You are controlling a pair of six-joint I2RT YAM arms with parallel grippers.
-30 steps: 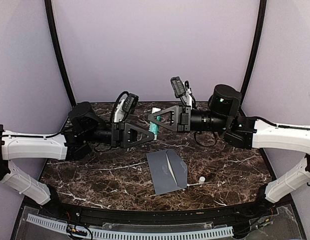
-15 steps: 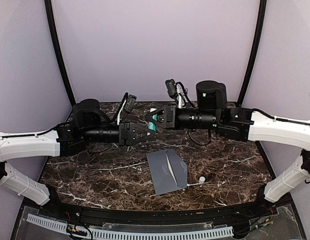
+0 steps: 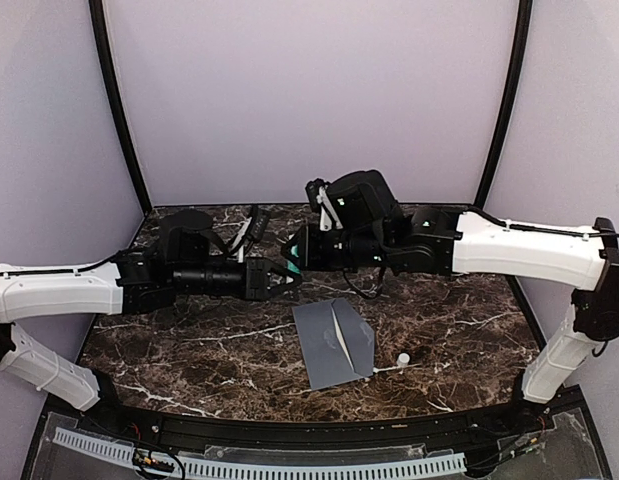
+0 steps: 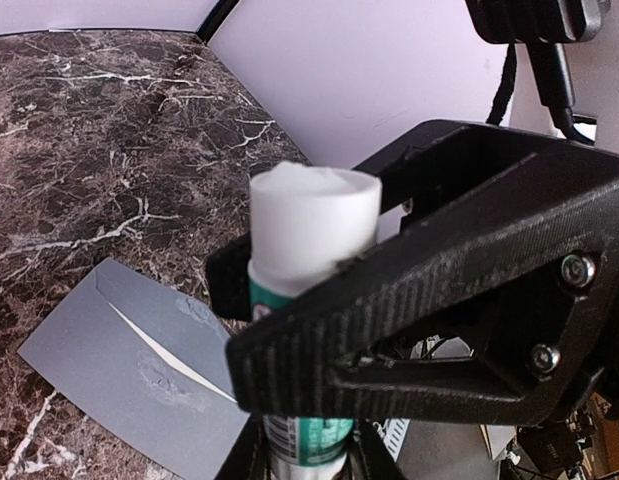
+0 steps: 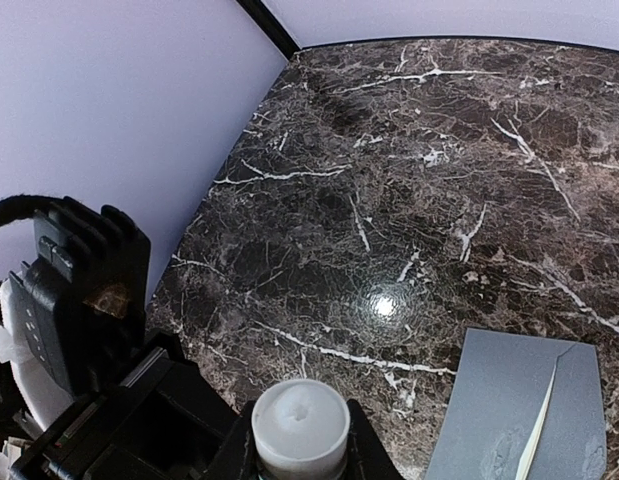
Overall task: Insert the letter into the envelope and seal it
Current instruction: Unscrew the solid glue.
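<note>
A glue stick (image 3: 290,263) with a green label hangs above the back of the table, held from both sides. My left gripper (image 3: 276,278) is shut on its lower end (image 4: 304,445). My right gripper (image 3: 297,252) is shut on its body, its black fingers (image 4: 419,320) crossing the left wrist view. The stick's white top (image 5: 300,427) faces the right wrist camera. The grey envelope (image 3: 334,345) lies flat below, flap open. Only a cream sliver of the letter (image 3: 342,336) shows at the flap's edge (image 5: 540,430).
A small white cap (image 3: 403,358) lies on the marble table (image 3: 189,350) just right of the envelope. Purple walls and black curved poles (image 3: 117,110) close off the back and sides.
The right arm swung left and down and rolled its wrist. The left wrist rolled too. Both grippers stayed together on the glue stick, now lower over the table's back. The envelope has not moved.
</note>
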